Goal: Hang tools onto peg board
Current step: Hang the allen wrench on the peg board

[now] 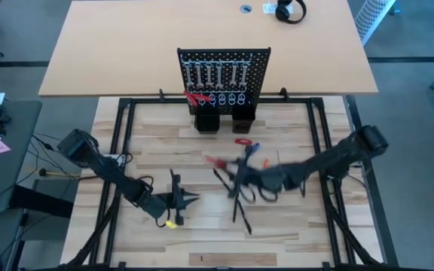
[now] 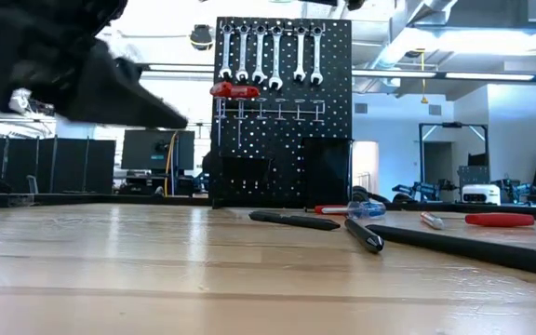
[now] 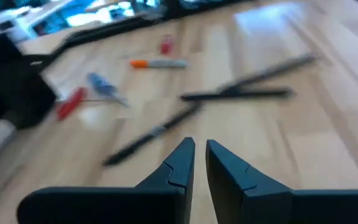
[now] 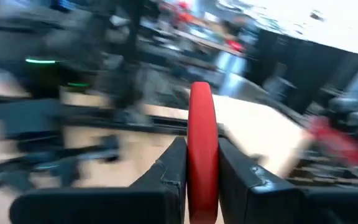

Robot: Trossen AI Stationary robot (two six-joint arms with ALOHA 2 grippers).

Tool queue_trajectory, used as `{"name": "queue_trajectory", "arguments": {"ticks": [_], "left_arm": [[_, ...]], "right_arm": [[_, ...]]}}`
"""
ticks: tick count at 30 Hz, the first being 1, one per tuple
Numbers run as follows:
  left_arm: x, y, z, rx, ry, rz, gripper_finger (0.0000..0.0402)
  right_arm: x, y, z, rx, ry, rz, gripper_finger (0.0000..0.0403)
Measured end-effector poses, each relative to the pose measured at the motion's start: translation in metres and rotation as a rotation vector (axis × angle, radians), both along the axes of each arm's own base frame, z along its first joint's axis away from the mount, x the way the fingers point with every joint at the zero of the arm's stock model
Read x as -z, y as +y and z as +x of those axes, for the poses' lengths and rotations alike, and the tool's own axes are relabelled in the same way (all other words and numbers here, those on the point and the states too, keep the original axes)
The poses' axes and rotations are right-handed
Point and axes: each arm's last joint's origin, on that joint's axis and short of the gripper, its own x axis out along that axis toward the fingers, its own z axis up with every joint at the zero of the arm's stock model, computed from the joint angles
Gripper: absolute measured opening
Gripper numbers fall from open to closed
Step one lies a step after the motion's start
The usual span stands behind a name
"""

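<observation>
Left claw [image 1: 187, 198] low over the pale wooden slatted worktop [image 1: 157, 150], near its front-left part, fingers almost together with only a narrow gap, grasping nothing. Small yellow piece [image 1: 172, 223] just beside and in front of that claw. Ahead of the left claw, seen from its wrist: long thin black stick-like tools [image 3: 238, 94] lying crossed on the boards, beyond them an orange-capped marker pen [image 3: 157, 63], a blue-handled screwdriver [image 3: 104, 87] and a red-handled screwdriver [image 3: 71, 102].

Farther back, between the two arms: upright black perforated peg board [image 1: 256, 64] at the worktop's rear edge, well apart from both claws. On it, a row of silver wrenches [image 2: 268, 54] hanging from the top hooks, a red-handled tool [image 2: 234, 90] on the left side below them, silver ring hooks [image 2: 263, 113] lower down, two black box-like holders [image 1: 221, 120] at the foot.

Right claw [image 1: 239, 178] over the middle of the worktop, among the scattered tools, clenched on a long red handle [image 4: 201, 146] standing up between its fingers [image 4: 238, 171]. Another small red piece [image 1: 242, 140] behind this claw, toward the board.
</observation>
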Motion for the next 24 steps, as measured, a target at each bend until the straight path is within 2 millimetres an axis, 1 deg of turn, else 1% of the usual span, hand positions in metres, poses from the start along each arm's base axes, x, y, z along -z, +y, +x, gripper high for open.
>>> {"name": "queue_trajectory", "arguments": {"ticks": [2,7,11,14,16,18,20,22,24], "left_arm": [[-0.007,0.003,-0.002,-0.037,-0.002,-0.027,0.0035],[-0.006,0.007,-0.006,-0.063,0.035,-0.057,0.0035],[0.0,0.007,-0.005,-0.073,0.053,-0.05,0.0035],[0.0,0.007,-0.005,-0.076,0.053,-0.055,0.0035],[0.001,0.008,-0.005,-0.081,0.062,-0.056,0.0036],[0.001,0.008,-0.005,-0.08,0.06,-0.057,0.0036],[0.001,0.008,-0.005,-0.08,0.06,-0.057,0.0036],[0.001,0.008,-0.005,-0.081,0.064,-0.055,0.0036],[0.001,0.008,-0.005,-0.081,0.063,-0.056,0.0036]], "right_arm": [[-0.019,-0.023,-0.001,0.068,0.026,-0.009,0.0063],[-0.066,-0.087,0.002,0.223,0.009,-0.022,0.0063],[-0.091,-0.124,0.008,0.299,-0.008,-0.064,0.0063],[-0.097,-0.148,0.015,0.332,-0.018,-0.067,0.0063],[-0.093,-0.16,0.017,0.366,0.012,-0.075,0.0063],[-0.092,-0.172,0.024,0.395,0.008,-0.078,0.0063],[-0.086,-0.179,0.029,0.402,0.037,-0.084,0.0063],[-0.083,-0.184,0.038,0.397,0.033,-0.087,0.0063],[-0.074,-0.187,0.047,0.395,0.077,-0.098,0.0063]]}}
